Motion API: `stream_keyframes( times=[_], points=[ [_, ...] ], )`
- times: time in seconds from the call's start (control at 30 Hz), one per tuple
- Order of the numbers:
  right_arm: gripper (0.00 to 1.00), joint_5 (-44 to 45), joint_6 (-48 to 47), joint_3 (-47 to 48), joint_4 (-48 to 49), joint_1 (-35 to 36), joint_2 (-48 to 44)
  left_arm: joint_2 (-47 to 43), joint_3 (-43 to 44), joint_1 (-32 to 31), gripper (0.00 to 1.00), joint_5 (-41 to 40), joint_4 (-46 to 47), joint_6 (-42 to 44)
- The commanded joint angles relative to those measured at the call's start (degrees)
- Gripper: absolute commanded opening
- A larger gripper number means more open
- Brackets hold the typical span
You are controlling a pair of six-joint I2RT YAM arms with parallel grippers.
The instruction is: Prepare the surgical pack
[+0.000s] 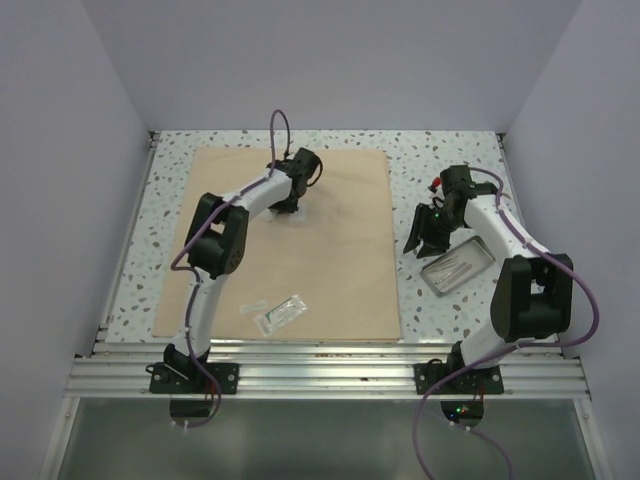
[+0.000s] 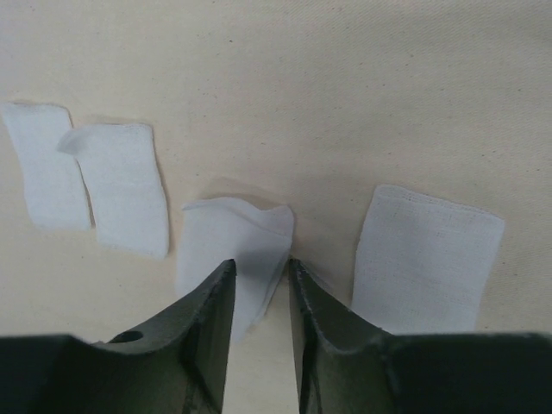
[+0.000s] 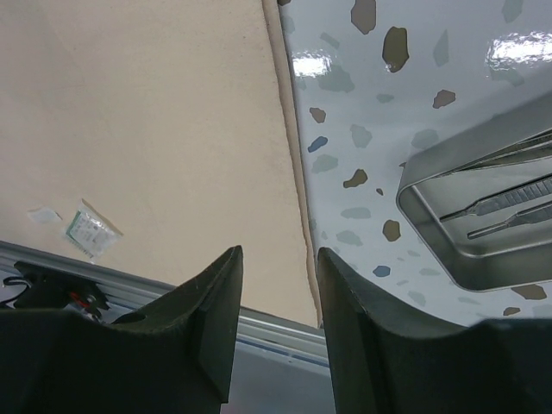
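The metal tray (image 3: 448, 250) holds several slim instruments (image 3: 509, 203) and sits just right of my right gripper (image 3: 279, 259), whose jaws are spread on nothing. The surgical pack (image 1: 320, 250) lies flat, directly beneath my left gripper (image 2: 260, 267) and left of the right one. It's a near-square sheet with its edges parallel to the table (image 1: 440, 165) edges and no clear long axis. The left jaws stand narrowly apart over 1 of 4 gauze pieces (image 2: 228, 246).

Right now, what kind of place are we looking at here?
Probably a lab mock-up of a surgical prep bench: walled speckled table, tan cloth wrap laid flat with white gauze squares on it, metal tray holding instruments.
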Motion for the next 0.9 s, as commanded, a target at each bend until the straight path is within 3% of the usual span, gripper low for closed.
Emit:
stream_keyframes(
  times=[0.0,0.5,0.73,0.87],
  points=[
    [0.44,-1.40,-0.87,0.33,0.90,0.26,0.12,2.01,1.63,0.13,0.31,-0.15,0.50,-0.49],
    [0.45,-1.49,-1.05,1.56,0.20,0.43,0.64,0.51,6.19,2.15,0.00,3.02,-1.87,0.48],
    [0.45,-1.40,-1.05,1.74,0.11,0.52,0.73,0.86,13.22,2.41,0.00,8.10,-8.72,-2.33],
    [0.45,-1.40,-1.05,1.30,0.46,0.52,0.82,1.04,14.55,2.68,0.00,15.47,-11.89,-6.28]
  ],
)
